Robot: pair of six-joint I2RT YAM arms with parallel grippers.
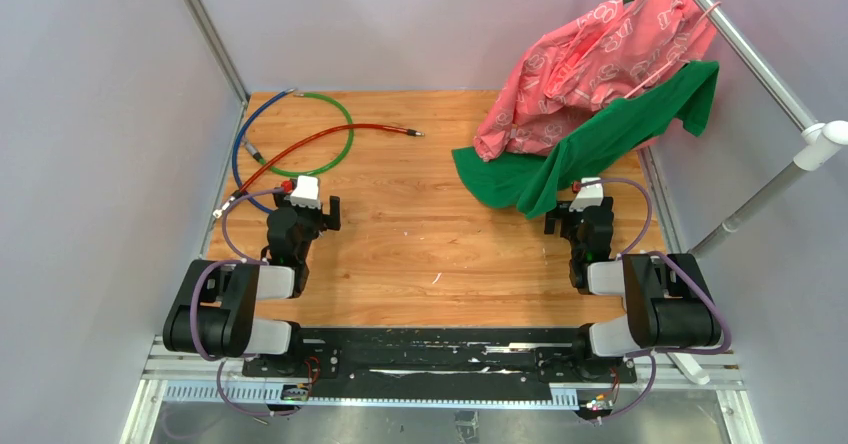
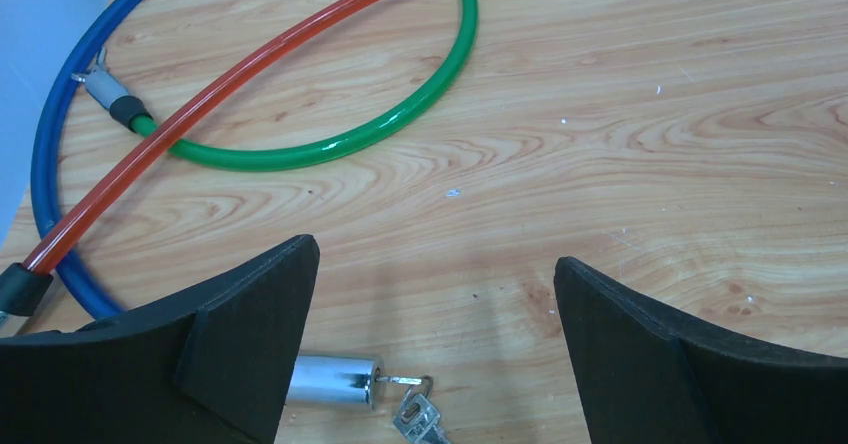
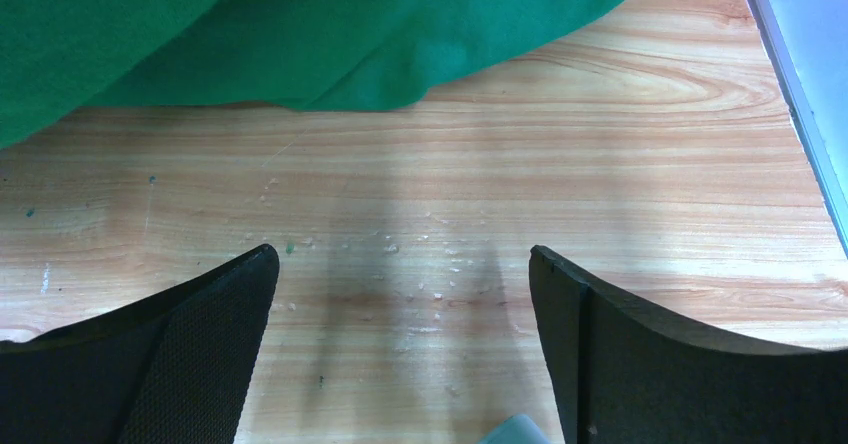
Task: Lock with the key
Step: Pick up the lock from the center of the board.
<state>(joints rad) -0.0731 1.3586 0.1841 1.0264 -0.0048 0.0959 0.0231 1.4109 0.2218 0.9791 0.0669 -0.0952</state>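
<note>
The wooden bench (image 1: 420, 264) carries everything, and the green cable loop (image 1: 340, 114) at its far left serves here as the landmark. Well to the right of that loop, a pink printed garment (image 1: 590, 64) is draped from a metal rail. A green cloth (image 1: 600, 144) spills from under the garment onto the bench.

The left arm (image 1: 285, 239) is set just on the near side of the loop. The right arm (image 1: 600, 254) stands far to the loop's right, at the edge of the green cloth. The left jaws are spread wide apart with nothing clamped between them. The right jaws are likewise held apart, with only bare wood between them and green cloth (image 3: 300, 34) beyond.

A blue cable (image 1: 240, 139) is curved around the left side of the loop. A red cable (image 1: 330, 134) is laid across the loop, one end reaching out to the loop's right and the other running down past its near left.

In the left wrist view, a silver lock cylinder (image 2: 335, 381) is seen on the near side of the green loop (image 2: 440, 74), well apart from it and partly hidden behind the left finger. The key (image 2: 405, 380) lies at the cylinder's open end face, its blade meeting that face — how far it is inserted cannot be told. A second key hangs from the same ring, flat on the wood, just below the key in that view.
</note>
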